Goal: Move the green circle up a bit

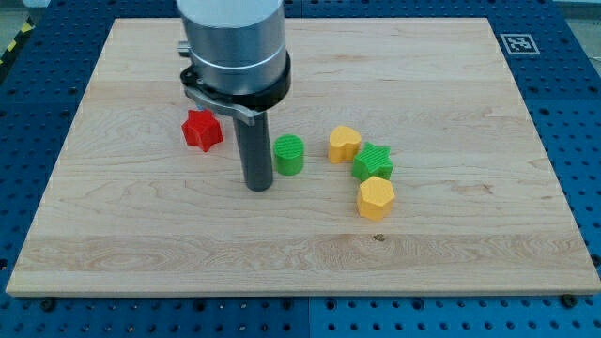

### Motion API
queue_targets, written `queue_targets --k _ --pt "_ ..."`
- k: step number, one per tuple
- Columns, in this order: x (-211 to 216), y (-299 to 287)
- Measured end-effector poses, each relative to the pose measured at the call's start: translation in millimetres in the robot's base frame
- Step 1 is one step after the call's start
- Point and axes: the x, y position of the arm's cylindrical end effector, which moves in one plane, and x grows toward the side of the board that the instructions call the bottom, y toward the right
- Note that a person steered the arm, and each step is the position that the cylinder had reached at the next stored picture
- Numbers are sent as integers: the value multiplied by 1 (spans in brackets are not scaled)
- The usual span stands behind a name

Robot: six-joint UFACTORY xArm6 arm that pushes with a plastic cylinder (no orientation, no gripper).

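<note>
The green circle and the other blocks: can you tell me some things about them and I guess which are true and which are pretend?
1. My tip is just to the view's left of the green circle. True.
2. The red star sits at the view's right end of the board. False: it is on the view's left, beyond the rod.
3. The green star lies between the yellow heart and the yellow hexagon. True.
4. There are three green blocks. False: only two, the circle and the star.
5. The green circle is stacked on the yellow heart. False: it stands alone on the wooden board, to the heart's left.
</note>
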Motion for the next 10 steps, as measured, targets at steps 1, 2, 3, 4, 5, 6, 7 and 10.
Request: queue_targets --k 1,2,3,4,5,6,7,10 --pt "-1 37" --pt "-5 70" --pt "-7 74" --pt "-6 50" --pt "-6 14" --pt "-8 5" --pt "-13 5" --pt "-26 3"
